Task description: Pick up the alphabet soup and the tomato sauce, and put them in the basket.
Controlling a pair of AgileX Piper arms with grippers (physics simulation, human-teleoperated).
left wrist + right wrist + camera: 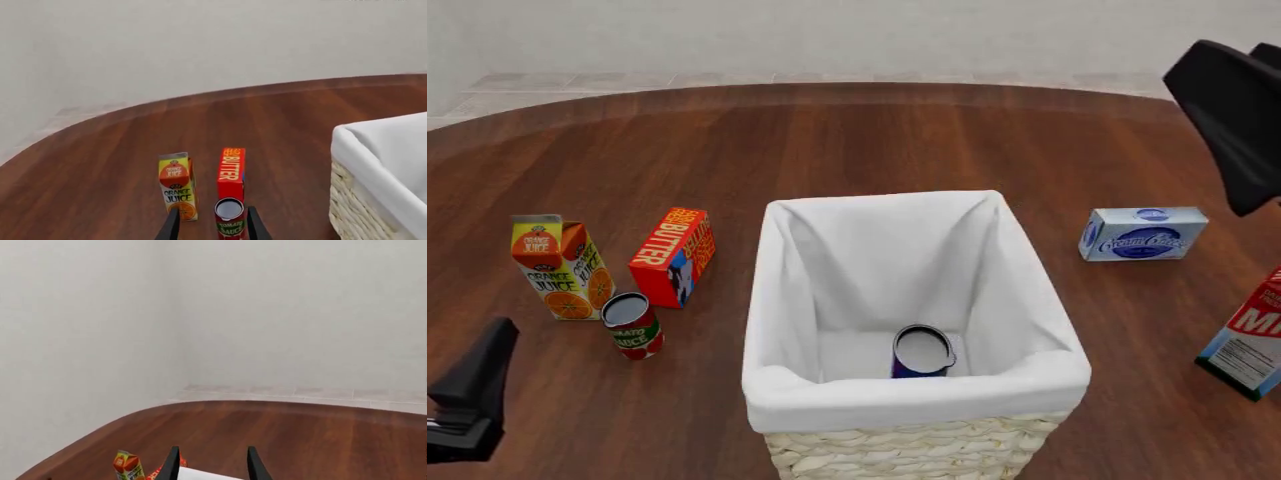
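Note:
The tomato sauce (631, 325), a red can with a green band, stands upright on the table in front of the butter box. In the left wrist view the tomato sauce (230, 221) shows between the spread fingers of my left gripper (213, 220), which is open; the front view puts that arm (467, 392) short of the can, not touching it. The alphabet soup (922, 352) stands inside the basket (827, 395), near its front wall. My right gripper (211, 460) is open and empty, held high to the right of the basket.
An orange juice carton (561, 267) and a red butter box (674, 256) stand just behind the tomato can. A blue cream cheese box (1144, 233) lies right of the basket, and a milk carton (1248, 335) stands at the right edge.

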